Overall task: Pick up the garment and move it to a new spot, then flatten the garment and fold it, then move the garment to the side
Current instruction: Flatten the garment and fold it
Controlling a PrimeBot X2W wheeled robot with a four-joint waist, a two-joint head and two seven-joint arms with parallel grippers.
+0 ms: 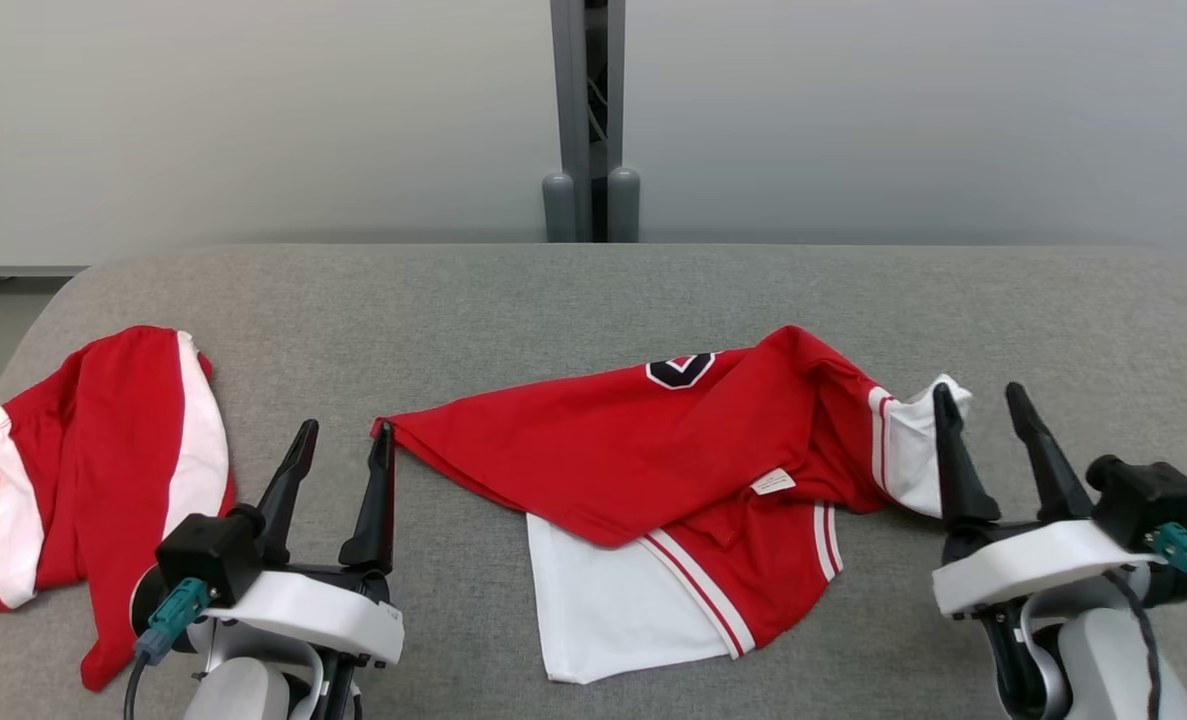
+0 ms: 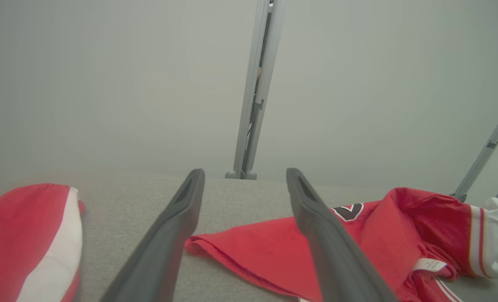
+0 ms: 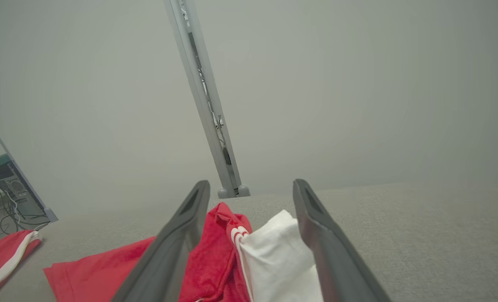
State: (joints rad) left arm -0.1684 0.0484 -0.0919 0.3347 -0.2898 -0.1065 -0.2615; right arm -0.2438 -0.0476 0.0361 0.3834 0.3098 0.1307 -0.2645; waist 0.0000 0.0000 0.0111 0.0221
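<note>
A red-and-white garment (image 1: pixel 653 440) lies rumpled and half folded at the middle of the grey bench (image 1: pixel 553 300). The left claw (image 1: pixel 345 428) stands open beside the garment's pointed red corner, perhaps touching it. The right claw (image 1: pixel 980 390) stands open at the white sleeve (image 1: pixel 913 450), gripping nothing. A second red-and-white garment (image 1: pixel 103 450) lies well apart at the bench's left end.

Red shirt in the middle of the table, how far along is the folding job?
Done: little that shows; the red shirt lies rumpled and doubled over on the table. In hand: the left end effector stands open by its pointed corner, the right end effector open at the white sleeve, neither gripping. Left: flattening, folding, moving it aside.
</note>
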